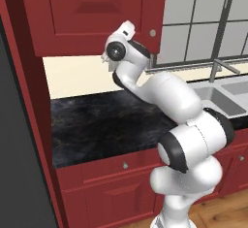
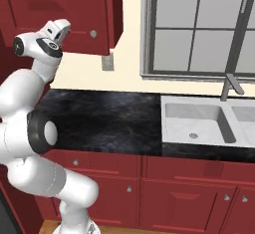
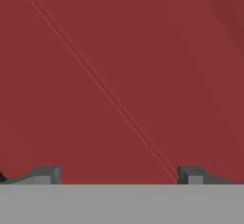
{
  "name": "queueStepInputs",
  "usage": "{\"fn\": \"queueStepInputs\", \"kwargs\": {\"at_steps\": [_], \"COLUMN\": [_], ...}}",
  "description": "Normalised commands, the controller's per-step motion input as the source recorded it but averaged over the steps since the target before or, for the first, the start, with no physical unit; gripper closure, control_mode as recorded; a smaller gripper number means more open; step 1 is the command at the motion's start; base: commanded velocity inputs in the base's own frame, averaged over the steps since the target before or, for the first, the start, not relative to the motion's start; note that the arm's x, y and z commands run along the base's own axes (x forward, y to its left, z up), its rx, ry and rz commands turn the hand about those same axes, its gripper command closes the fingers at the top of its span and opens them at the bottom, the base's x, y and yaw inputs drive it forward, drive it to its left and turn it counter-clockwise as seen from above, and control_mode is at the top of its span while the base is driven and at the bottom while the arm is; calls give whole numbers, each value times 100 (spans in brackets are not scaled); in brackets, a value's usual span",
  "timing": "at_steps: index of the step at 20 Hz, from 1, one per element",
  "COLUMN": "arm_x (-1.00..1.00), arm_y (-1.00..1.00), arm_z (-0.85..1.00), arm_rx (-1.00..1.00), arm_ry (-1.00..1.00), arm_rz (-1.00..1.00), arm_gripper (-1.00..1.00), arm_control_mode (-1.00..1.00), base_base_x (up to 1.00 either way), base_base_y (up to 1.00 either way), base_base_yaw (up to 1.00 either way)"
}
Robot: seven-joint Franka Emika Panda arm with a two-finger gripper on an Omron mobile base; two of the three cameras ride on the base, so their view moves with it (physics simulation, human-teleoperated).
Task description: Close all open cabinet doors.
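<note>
The cabinet door (image 1: 92,13), dark red with a small silver knob (image 1: 152,32), is seen at upper left of both base views. The gripper (image 3: 119,174) is raised close against its panel, fingertips (image 3: 47,174) spread wide, nothing held.

A black speckled counter (image 2: 109,121) ran along the cream wall (image 1: 77,74), with red drawer fronts (image 2: 94,164) and lower cupboard doors (image 2: 184,203) beneath it, each with a small silver knob. To the right sat a grey double sink (image 2: 196,123) set into the counter, with a grey tap (image 2: 230,86) rising behind it. Above the sink was a dark-framed window (image 2: 199,29) with pale panes. A small grey outlet plate (image 2: 107,62) was on the wall left of the window.
</note>
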Motion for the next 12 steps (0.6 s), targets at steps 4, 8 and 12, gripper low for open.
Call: {"fn": "queueStepInputs", "kwargs": {"at_steps": [4,8,12], "arm_x": [82,86,82], "arm_y": [-29,-21,-14], "arm_z": [-6,-7,-22], "arm_rx": [10,10,6], "arm_ry": [0,1,3], "arm_rz": [8,6,6], "arm_gripper": [-100,-100,-100], "arm_control_mode": [-100,-100,-100], "base_base_x": [0,0,0], "base_base_y": [0,0,0], "base_base_yaw": [0,0,0]}}
